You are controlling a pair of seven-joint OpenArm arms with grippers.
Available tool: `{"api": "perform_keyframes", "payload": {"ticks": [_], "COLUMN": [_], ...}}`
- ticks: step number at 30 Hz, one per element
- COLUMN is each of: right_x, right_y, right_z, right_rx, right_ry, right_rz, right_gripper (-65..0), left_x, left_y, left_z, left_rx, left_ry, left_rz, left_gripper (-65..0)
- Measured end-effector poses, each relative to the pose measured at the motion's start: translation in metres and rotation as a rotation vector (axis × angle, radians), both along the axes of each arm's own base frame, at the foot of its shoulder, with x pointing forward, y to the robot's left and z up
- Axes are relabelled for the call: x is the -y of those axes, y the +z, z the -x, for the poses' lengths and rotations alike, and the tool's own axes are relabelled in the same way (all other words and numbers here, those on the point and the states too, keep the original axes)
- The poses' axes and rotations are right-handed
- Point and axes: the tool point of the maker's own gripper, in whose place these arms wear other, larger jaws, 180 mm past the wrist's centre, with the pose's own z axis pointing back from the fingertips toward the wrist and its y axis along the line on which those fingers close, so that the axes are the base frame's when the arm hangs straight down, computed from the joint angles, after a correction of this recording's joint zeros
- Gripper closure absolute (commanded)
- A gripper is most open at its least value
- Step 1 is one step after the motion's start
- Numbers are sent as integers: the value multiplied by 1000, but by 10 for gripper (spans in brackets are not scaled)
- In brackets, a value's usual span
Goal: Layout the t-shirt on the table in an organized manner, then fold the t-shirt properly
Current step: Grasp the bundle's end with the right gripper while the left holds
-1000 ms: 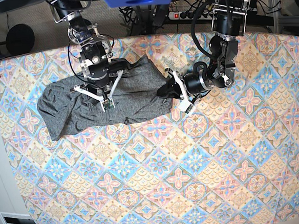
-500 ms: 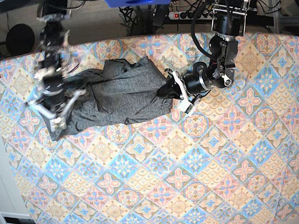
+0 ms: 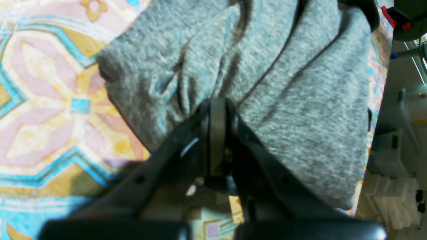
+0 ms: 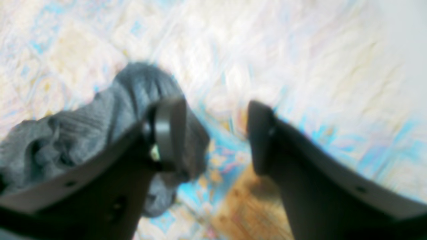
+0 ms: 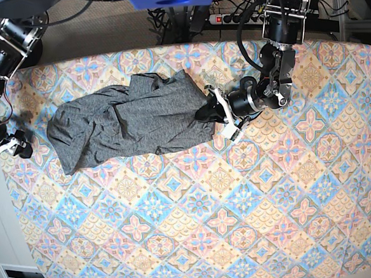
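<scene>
The t-shirt (image 5: pixel 130 120) lies crumpled on the far left of the tabletop (image 5: pixel 241 205), its right edge pinched in the left gripper's (image 5: pixel 210 110) closed jaws, while the right gripper (image 5: pixel 11 146) hangs at the left edge, jaws spread and empty.

Left tool (image 3: pixel 217 133) clamped shut, right tool (image 4: pixel 217 136) spread wide

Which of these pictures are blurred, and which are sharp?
Right wrist view: strongly smeared, with the table washed out to near white, the t-shirt soft, and the open fingers fuzzy. Left wrist view: the t-shirt knit is fairly clear, slightly soft toward the edges. Base view: sharp and evenly lit.
</scene>
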Motion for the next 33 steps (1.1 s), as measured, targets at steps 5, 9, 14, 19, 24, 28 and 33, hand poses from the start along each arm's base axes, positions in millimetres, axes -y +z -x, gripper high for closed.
{"api": "perform_keyframes", "payload": {"ticks": [5, 9, 14, 19, 24, 28, 33], "right_x": [-6, -18, -50, -67, -65, -67, -67], "right_y": [-30, -32, -49, -58, -70, -72, -72], "right_z": [26, 17, 15, 8, 11, 10, 9], "right_rx": [-67, -80, -125, -96, -74, -56, -58], "right_ry": [-18, 44, 138, 126, 61, 43, 42], "right_rz": [-91, -68, -71, -122, -221, -244, -240], "right_gripper": [-305, -301, -301, -302, -303, -303, -302], "left_x": [0, 0, 0, 1, 1, 1, 1], "left_y": [0, 0, 0, 0, -1, -1, -1], "left_z": [0, 0, 0, 0, 1, 1, 1], "left_rx": [0, -1, -1, -1, -4, -5, -5], "left_ry": [2, 1, 1, 1, 8, 10, 10], "left_rz": [0, 0, 1, 2, 5, 6, 6], "left_gripper": [0, 0, 0, 0, 0, 0, 0]}}
